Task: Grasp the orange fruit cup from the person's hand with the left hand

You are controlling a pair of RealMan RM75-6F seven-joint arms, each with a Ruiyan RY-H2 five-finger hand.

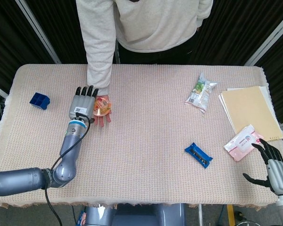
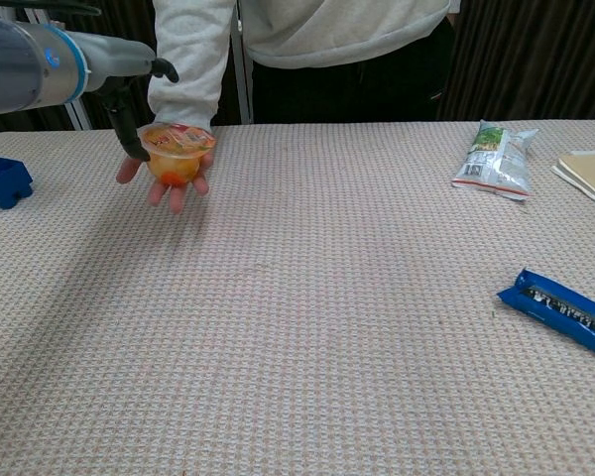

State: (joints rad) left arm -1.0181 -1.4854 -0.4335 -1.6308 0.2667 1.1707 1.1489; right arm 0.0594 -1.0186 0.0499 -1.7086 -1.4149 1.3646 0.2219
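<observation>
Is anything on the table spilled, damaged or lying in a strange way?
Nothing stands out. The fruit cup sits upright and sealed in the person's hand; the snack bag, blue wrapper and folder lie flat.

printing on packets and labels too small to read

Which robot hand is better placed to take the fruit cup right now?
Left. The left robot hand is open right beside the orange fruit cup, which sits on the person's hand. The right robot hand rests at the table's near right corner by the pink packet.
</observation>
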